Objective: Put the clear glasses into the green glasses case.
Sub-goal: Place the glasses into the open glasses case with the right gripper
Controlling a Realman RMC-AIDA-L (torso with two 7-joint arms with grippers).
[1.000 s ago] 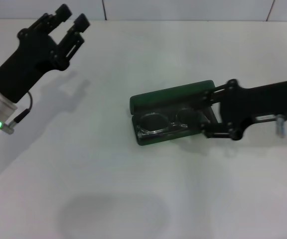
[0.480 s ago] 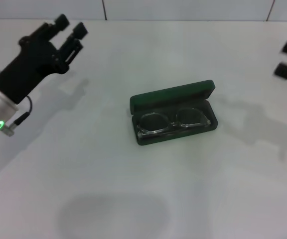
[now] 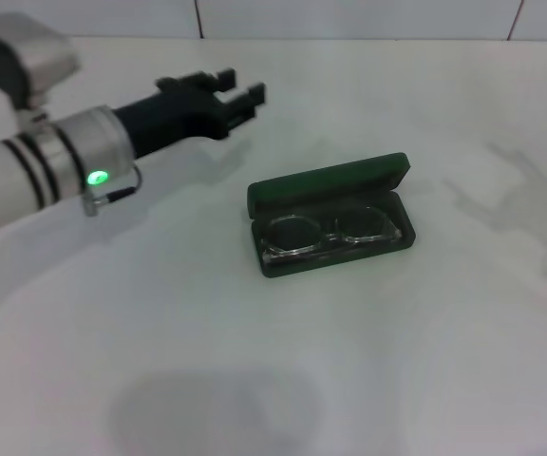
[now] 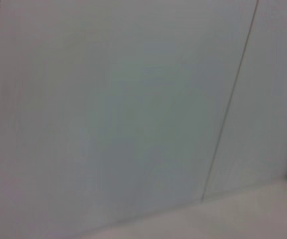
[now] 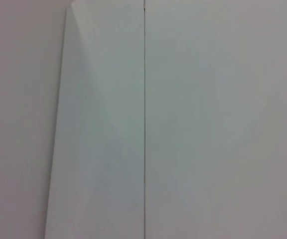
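Note:
The green glasses case lies open in the middle of the white table, its lid tipped back on the far side. The clear glasses lie inside its tray, lenses side by side. My left gripper hovers to the case's upper left, pointing right, past its far side, open and holding nothing. My right gripper is out of the head view; only its shadow falls on the table at the right. Both wrist views show mostly white wall.
The white table runs to a tiled wall at the back. Nothing else stands on it. A faint round shadow lies near the front edge.
The right arm has left the case and gone out of view to the right. The left arm swung in from the far left, its gripper now pointing right, past the case's far side.

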